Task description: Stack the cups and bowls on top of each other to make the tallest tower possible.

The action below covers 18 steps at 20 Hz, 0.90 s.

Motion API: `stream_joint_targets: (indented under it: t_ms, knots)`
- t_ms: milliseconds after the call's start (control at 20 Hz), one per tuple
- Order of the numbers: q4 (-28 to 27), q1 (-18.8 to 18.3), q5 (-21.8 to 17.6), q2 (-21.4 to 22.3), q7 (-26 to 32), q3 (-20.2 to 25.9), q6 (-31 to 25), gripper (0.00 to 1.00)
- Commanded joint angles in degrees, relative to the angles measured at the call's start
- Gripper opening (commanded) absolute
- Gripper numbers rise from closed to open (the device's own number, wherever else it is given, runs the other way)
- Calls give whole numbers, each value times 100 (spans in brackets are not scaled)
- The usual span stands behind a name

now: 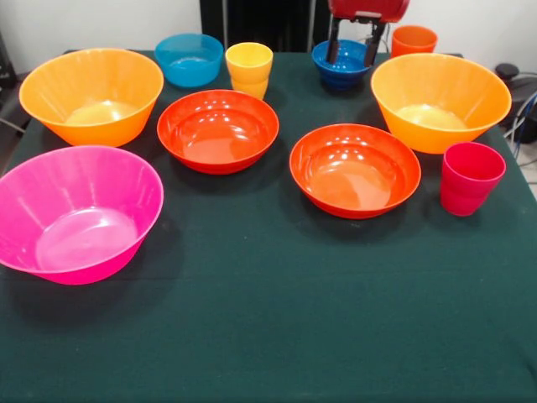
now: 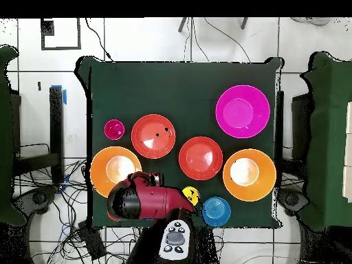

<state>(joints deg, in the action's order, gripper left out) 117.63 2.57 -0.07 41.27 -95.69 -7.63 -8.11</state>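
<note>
Fingers [image 1: 334, 42] spread apart, holding nothing, above the far rim of the dark blue bowl [image 1: 344, 65] beside the orange cup [image 1: 414, 39]. No tower yet; everything sits loose on the green table [image 1: 268, 327]. Best bet: pinch that rim squarely, lift level

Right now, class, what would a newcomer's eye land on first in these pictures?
The big pink bowl stands out at the front view's near left on the dark green table. Two red-orange bowls sit mid-table between two large orange bowls. The tool hangs over a dark blue bowl at the far edge.
</note>
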Motion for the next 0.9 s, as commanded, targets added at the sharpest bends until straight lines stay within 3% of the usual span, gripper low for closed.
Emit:
stream_joint_targets:
  t_ms: [50, 900]
  knots:
    - [-60, 92, 53, 55, -973, 206, -34, 100]
    - [-149, 181, 78, 101, -957, 131, -186, 100]
